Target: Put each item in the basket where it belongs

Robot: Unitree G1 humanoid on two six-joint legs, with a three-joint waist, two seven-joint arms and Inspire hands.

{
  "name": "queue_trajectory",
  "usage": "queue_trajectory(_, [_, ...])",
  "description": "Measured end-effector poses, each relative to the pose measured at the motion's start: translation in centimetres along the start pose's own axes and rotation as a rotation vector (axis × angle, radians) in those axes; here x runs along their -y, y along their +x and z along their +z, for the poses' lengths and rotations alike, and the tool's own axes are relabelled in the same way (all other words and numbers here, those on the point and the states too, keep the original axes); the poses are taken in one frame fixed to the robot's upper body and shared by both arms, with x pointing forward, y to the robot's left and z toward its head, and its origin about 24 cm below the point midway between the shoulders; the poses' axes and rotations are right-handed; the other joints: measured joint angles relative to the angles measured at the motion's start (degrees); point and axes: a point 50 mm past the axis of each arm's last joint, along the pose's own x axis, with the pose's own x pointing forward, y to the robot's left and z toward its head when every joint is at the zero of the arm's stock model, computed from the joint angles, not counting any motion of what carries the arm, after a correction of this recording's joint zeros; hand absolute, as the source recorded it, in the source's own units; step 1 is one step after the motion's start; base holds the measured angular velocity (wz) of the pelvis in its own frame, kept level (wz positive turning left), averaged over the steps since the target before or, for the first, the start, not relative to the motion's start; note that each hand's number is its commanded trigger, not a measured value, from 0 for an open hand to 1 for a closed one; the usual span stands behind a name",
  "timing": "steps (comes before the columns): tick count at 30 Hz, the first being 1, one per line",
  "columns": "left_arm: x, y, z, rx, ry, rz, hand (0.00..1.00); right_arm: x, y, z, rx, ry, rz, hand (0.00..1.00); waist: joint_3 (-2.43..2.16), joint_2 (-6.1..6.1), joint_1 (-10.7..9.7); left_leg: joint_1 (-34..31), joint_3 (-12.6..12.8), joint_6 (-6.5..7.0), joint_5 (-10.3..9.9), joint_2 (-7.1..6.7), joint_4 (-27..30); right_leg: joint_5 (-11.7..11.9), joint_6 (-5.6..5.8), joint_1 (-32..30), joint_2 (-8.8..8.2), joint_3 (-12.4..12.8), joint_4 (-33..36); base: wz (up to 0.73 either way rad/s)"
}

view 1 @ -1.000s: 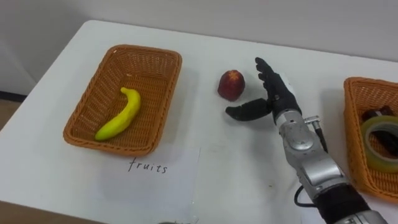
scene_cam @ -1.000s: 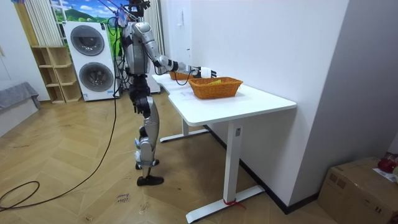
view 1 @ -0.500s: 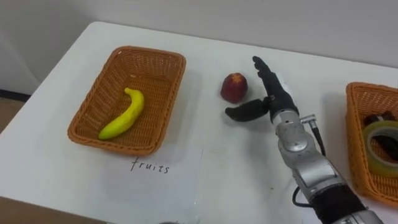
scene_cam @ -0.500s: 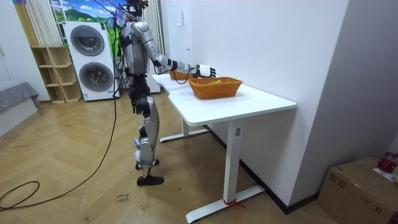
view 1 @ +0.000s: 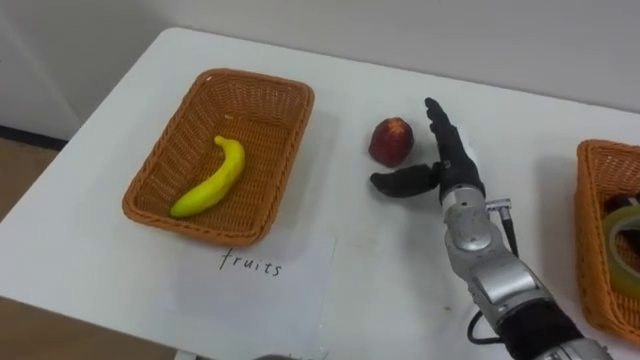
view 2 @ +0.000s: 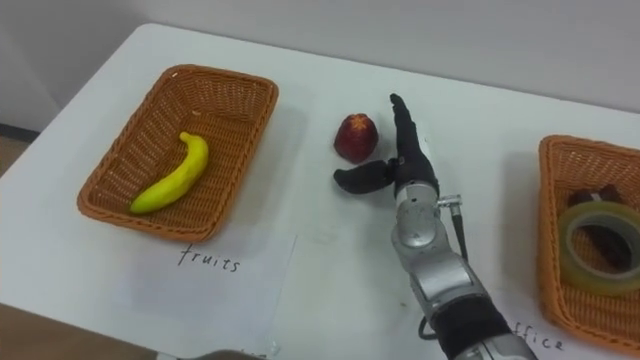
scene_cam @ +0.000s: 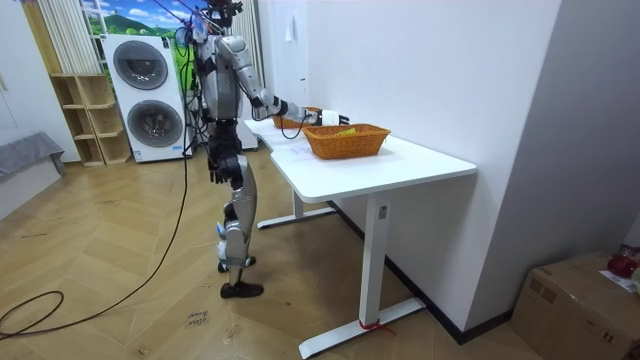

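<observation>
- Red round fruit (view 1: 392, 141): smooth-skinned, on the white table (view 1: 380, 270), in the fork between the thumb and fingers of the right hand (view 1: 452, 172). Its place beside the hand is slightly closer than a second ago; the view has also shifted.
- Right hand: fingers straight, thumb spread wide, holding nothing; no contact seen.
- Woven wicker basket (view 1: 165, 160): well to the hand's left, holding a curved yellow banana (view 1: 210, 178).
- Left hand (scene_cam: 214, 172): hangs by the hip.

The right hand (view 1: 455, 172) edges slightly left toward the red fruit (view 1: 391, 142). Its straight fingers stand a little nearer the fruit's right side, and its thumb reaches further along the near side, apart from it. The eye view's whole scene slides right, which is the camera's own shift.
</observation>
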Motion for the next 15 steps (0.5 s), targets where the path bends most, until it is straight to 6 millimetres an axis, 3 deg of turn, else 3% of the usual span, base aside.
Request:
queue_trajectory(9, [-0.15,0.00,0.04,-0.001,0.001,0.022,0.00,0.35,0.21,0.17,0.003,0.072,-0.036,0.00,0.34,0.39,-0.1,-0.5,-0.2,-0.01,0.0,-0.02,0.0,0.0,0.00,-0.4,-0.05,-0.1,0.0,0.00])
queue_trajectory(15, [-0.17,-0.01,0.18,0.004,-0.001,0.033,0.00,0.79,0.50,0.20,0.000,0.069,-0.049,0.00,0.44,0.55,-0.2,-1.2,-1.3,-0.02,0.0,-0.13,0.1,0.0,0.00,-0.5,-0.19,-1.4,0.1,0.08])
